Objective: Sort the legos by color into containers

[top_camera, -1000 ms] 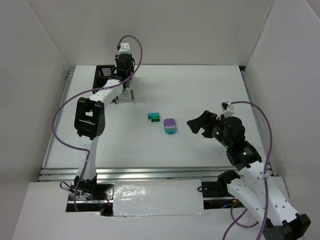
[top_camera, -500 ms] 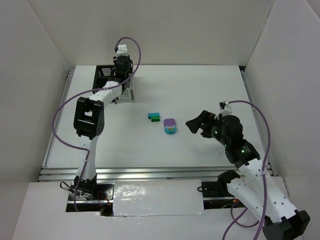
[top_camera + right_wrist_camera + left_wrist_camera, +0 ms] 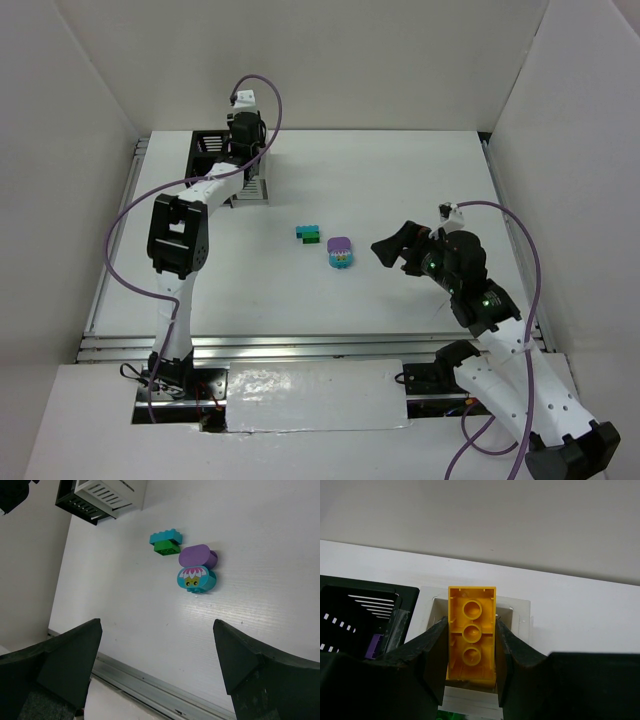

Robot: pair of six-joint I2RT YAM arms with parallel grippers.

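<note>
My left gripper (image 3: 471, 626) is shut on a yellow lego (image 3: 471, 635), held upright over the white container (image 3: 520, 606). Joined to that one's left side is the black container (image 3: 367, 591), with a purple lego (image 3: 374, 646) inside. In the top view the left gripper (image 3: 243, 135) hangs over the containers (image 3: 252, 186) at the table's far left. A teal-and-green lego stack (image 3: 309, 234) and a purple-and-teal lego piece (image 3: 340, 251) lie mid-table. To the right of them my right gripper (image 3: 389, 248) is open and holds nothing. The right wrist view shows the stack (image 3: 166, 542) and the piece (image 3: 196, 571) ahead of its gripper (image 3: 156, 625).
White walls enclose the table on three sides. A metal rail (image 3: 300, 345) runs along the near edge. A bit of green (image 3: 449, 715) shows below the yellow lego. The left arm's purple cable (image 3: 125, 215) loops over the left side.
The right gripper is still to the right of the purple-and-teal piece. The left wrist has shifted a little over the containers, the yellow lego still in its grip.
</note>
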